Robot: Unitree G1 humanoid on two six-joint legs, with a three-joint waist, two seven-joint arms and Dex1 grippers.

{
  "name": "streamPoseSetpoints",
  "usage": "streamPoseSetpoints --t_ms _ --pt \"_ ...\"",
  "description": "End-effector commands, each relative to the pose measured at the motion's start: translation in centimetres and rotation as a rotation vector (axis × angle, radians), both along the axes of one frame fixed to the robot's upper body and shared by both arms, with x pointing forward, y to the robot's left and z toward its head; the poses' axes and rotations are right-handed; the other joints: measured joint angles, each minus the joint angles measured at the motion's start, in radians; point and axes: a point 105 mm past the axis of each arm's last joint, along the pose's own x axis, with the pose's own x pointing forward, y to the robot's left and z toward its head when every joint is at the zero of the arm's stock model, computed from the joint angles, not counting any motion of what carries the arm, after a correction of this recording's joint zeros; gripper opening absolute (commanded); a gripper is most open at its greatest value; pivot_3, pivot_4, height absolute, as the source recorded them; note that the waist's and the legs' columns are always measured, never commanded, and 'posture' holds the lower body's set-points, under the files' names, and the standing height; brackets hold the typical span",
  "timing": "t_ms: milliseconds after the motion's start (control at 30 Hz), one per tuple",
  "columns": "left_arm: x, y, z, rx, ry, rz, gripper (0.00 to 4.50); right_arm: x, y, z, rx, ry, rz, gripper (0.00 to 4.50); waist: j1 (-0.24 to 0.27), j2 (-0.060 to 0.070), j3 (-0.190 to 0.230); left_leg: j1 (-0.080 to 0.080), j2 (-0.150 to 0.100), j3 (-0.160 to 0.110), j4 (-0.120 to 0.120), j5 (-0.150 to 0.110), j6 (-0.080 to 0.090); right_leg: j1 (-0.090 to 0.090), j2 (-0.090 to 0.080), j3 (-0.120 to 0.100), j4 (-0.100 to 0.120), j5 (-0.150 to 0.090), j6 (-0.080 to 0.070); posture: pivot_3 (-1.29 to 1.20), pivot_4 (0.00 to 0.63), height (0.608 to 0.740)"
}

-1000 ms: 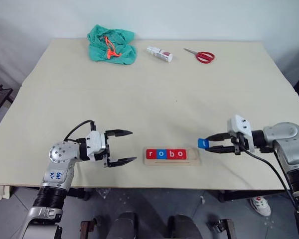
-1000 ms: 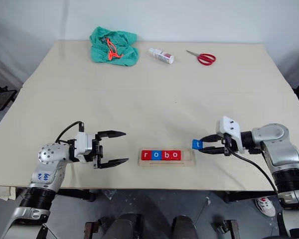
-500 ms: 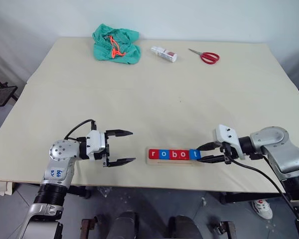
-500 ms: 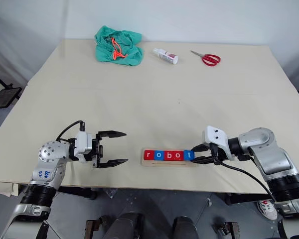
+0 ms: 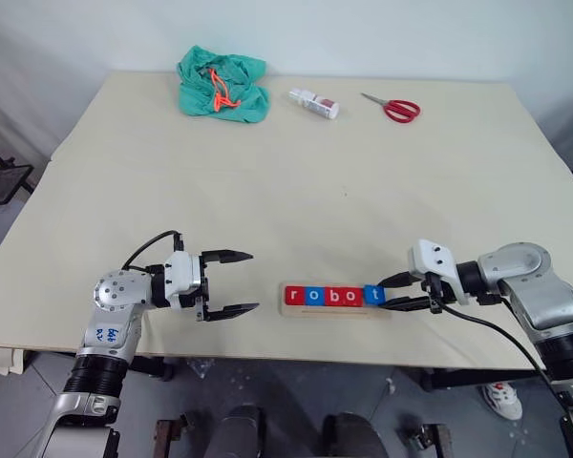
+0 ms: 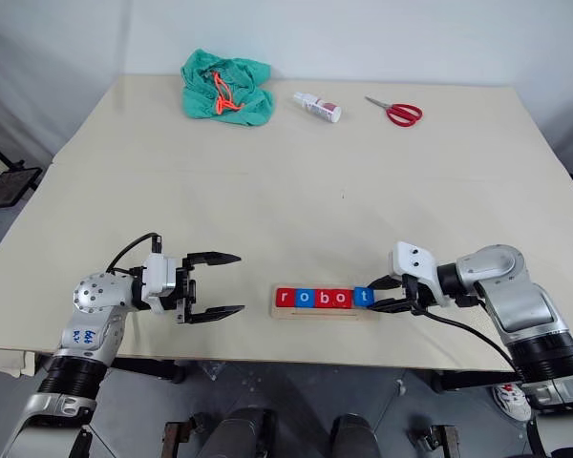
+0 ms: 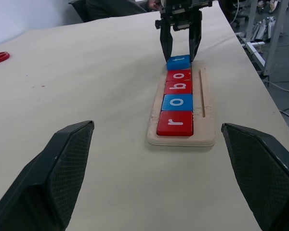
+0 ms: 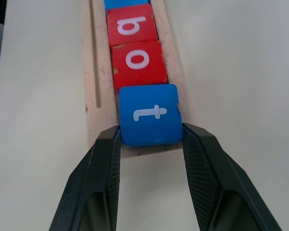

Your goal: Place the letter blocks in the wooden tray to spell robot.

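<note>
The right gripper [image 8: 151,139], which a second ago was carrying the blue square tile with the white letter t [image 8: 150,115] in the air well off the end of the row, is now pressing it down at the right end of the long pale-wood tray [image 7: 204,103], just against the red o tile [image 8: 137,64], so the five letter blocks are reading r, o, b, o, t and, by my judgement, only the release is remaining. Its two black fingers [image 8: 104,163] are still pinching the t tile's sides. The left gripper [image 5: 227,283] is hanging spread wide and empty, beside the tray's left end. The tray is sitting near the table's front edge [image 5: 296,358]; bare tabletop is lying open to the right for backing away, while the red-handled scissors [image 5: 392,107], small white bottle [image 5: 310,100] and crumpled green cloth [image 5: 222,84] are lying well apart at the far side.
</note>
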Motion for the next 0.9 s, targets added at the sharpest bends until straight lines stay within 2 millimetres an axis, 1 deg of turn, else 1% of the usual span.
streamPoseSetpoints --t_ms 33,67,133,233,267,300,400,533,700,800,900 --pt "-0.1 0.3 0.8 -0.003 -0.045 0.01 4.5 -0.4 0.8 0.6 0.017 -0.023 0.039 1.81 0.0 0.0 0.0 0.0 0.0 0.0 0.0 0.0 0.0 0.0 0.0 0.0 0.0 0.0 0.0 0.0 0.15 0.74" --pt "-0.1 0.3 0.8 -0.003 -0.046 0.01 4.5 -0.4 0.8 0.6 0.016 -0.024 0.039 2.2 0.0 0.0 0.0 0.0 0.0 0.0 0.0 0.0 0.0 0.0 0.0 0.0 0.0 0.0 0.0 0.0 0.15 0.74" --pt "0.0 0.3 0.8 -0.002 -0.047 0.011 4.5 -0.5 0.7 0.6 0.008 -0.024 0.04 2.82 0.0 0.0 0.0 0.0 0.0 0.0 0.0 0.0 0.0 0.0 0.0 0.0 0.0 0.0 0.0 0.0 0.15 0.74" --pt "0.1 0.3 0.8 -0.003 -0.048 0.011 4.5 -0.5 0.6 0.6 0.001 -0.027 0.037 3.85 0.0 0.0 0.0 0.0 0.0 0.0 0.0 0.0 0.0 0.0 0.0 0.0 0.0 0.0 0.0 0.0 0.15 0.74" --pt "0.1 0.3 0.8 -0.003 -0.048 0.011 4.5 -0.4 0.5 0.8 0.001 -0.037 0.029 4.3 0.0 0.0 0.0 0.0 0.0 0.0 0.0 0.0 0.0 0.0 0.0 0.0 0.0 0.0 0.0 0.0 0.15 0.74" --pt "0.1 0.3 0.8 -0.004 -0.048 0.011 4.5 -0.4 0.5 1.0 0.001 -0.045 0.023 4.47 0.0 0.0 0.0 0.0 0.0 0.0 0.0 0.0 0.0 0.0 0.0 0.0 0.0 0.0 0.0 0.0 0.15 0.74" --pt "0.2 0.3 0.8 -0.005 -0.047 0.013 4.5 -0.2 0.3 2.1 0.015 -0.074 0.005 4.47 0.0 0.0 0.0 0.0 0.0 0.0 0.0 0.0 0.0 0.0 0.0 0.0 0.0 0.0 0.0 0.0 0.15 0.74" --pt "0.2 0.1 0.8 -0.007 -0.048 0.01 4.5 0.6 0.3 3.3 0.054 -0.119 -0.062 4.47 0.0 0.0 0.0 0.0 0.0 0.0 0.0 0.0 0.0 0.0 0.0 0.0 0.0 0.0 0.0 0.0 0.15 0.74" --pt "0.3 0.0 0.8 -0.008 -0.047 0.007 4.5 0.8 -0.7 4.2 0.071 -0.142 -0.14 4.47 0.002 0.0 0.0 0.0 0.0 0.0 0.0 0.0 0.0 0.0 0.0 0.0 0.0 0.0 0.0 0.0 0.15 0.74" --pt "0.4 0.1 0.7 -0.008 -0.038 0.015 4.5 0.6 -1.2 4.4 0.093 -0.15 -0.182 3.89 0.003 0.0 0.0 0.0 0.0 0.0 0.0 0.0 0.0 0.0 0.0 0.0 0.0 0.0 0.0 0.0 0.15 0.74" --pt "0.5 0.2 0.7 -0.009 -0.033 0.022 4.5 0.1 -1.7 4.3 0.105 -0.143 -0.213 2.89 0.003 0.0 0.0 0.0 0.0 0.0 0.0 0.0 0.0 0.0 0.0 0.0 0.0 0.0 0.0 0.0 0.15 0.74"
